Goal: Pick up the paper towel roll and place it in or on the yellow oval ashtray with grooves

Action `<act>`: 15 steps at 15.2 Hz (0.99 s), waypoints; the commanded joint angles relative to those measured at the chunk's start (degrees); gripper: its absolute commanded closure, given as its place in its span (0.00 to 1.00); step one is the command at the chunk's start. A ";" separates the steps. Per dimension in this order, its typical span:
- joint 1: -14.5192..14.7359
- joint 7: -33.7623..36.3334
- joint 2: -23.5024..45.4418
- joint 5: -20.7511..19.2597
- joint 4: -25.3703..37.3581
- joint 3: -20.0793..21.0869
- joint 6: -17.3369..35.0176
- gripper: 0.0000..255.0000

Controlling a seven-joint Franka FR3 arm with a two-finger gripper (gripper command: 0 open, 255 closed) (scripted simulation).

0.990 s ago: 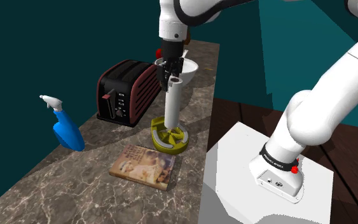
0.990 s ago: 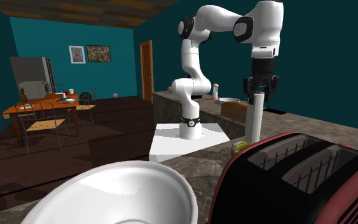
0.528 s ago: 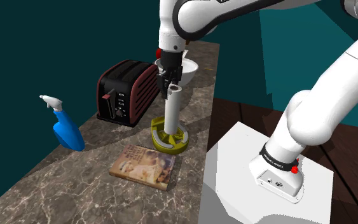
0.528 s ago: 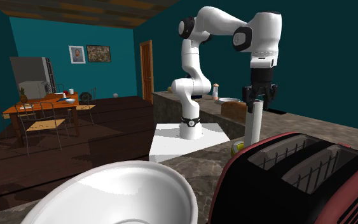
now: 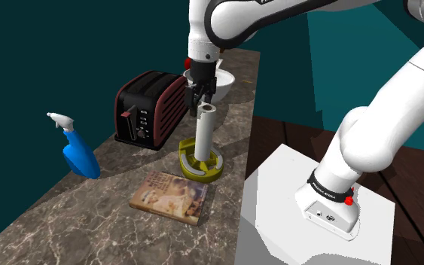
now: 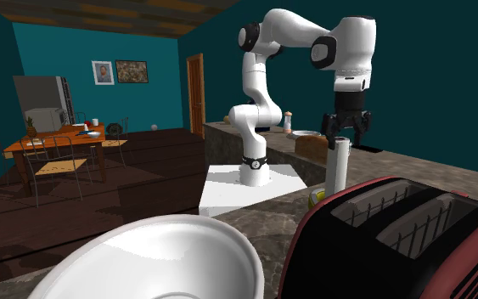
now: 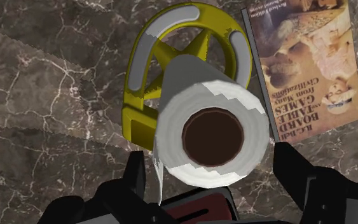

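On the marble counter [image 5: 67, 218], near its edge facing the stand, the paper towel roll [image 5: 202, 135] stands upright in the yellow ashtray [image 5: 212, 169], beside a book [image 5: 170, 197]. The gripper [image 5: 199, 104] hangs at the roll's top, its jaws spread on either side and holding nothing.

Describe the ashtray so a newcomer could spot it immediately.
On the marble counter, look between the black toaster and the book. The ashtray is the low yellow oval dish with grey rim patches; a white paper towel roll stands upright in it.
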 commanded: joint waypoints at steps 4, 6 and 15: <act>0.00 0.00 0.00 0.00 0.00 0.00 0.00 0.00; -0.15 -0.05 -0.87 -0.04 3.04 -0.31 -3.90 0.00; -0.28 -0.06 -1.37 -0.13 6.00 -0.58 -7.36 0.00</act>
